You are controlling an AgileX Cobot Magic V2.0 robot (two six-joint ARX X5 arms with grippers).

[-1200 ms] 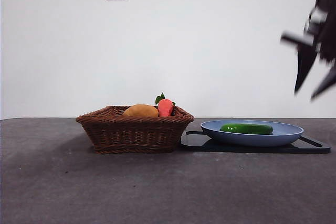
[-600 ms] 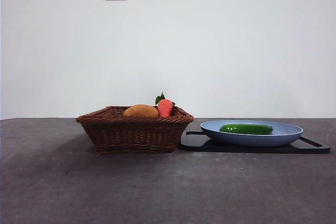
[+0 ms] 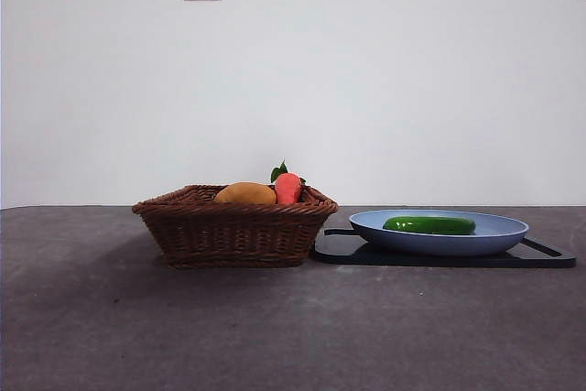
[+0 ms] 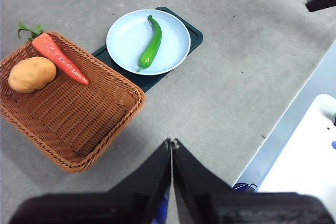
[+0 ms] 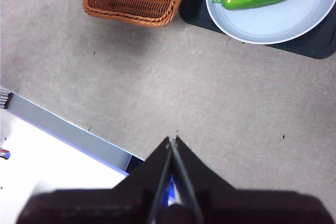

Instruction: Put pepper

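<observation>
The pepper (image 3: 429,224) lies flat on its side in the blue plate (image 3: 499,237), lengthwise across the dish and clear of the rim, so it cannot roll anywhere. The plate rests on a dark tray (image 3: 549,254), which keeps it squared up on the grey counter (image 3: 275,336), and the tray sits just beside the wicker basket (image 3: 235,231). In the basket a yellow-orange potato (image 3: 244,194) and a red-orange carrot (image 3: 288,188) with green leaves lean against the far wall, leaving most of the woven floor bare, as the left wrist view makes plain.

Neither arm is anywhere near the produce. The left end effector (image 4: 171,142) hangs high above the counter, on the near side of the basket, with its two black jaws pressed together and nothing between them. The right end effector (image 5: 173,139) is likewise held high over bare counter, well apart from the plate, jaws closed against each other and empty. From the front, no arm shows at all.

To my eye this looks like a finished placement: the pepper is settled, untouched, and both arms are parked out of the way. If the pepper was meant for the plate, nothing seems left to do; if it is meant for the basket, no reach has begun.
</observation>
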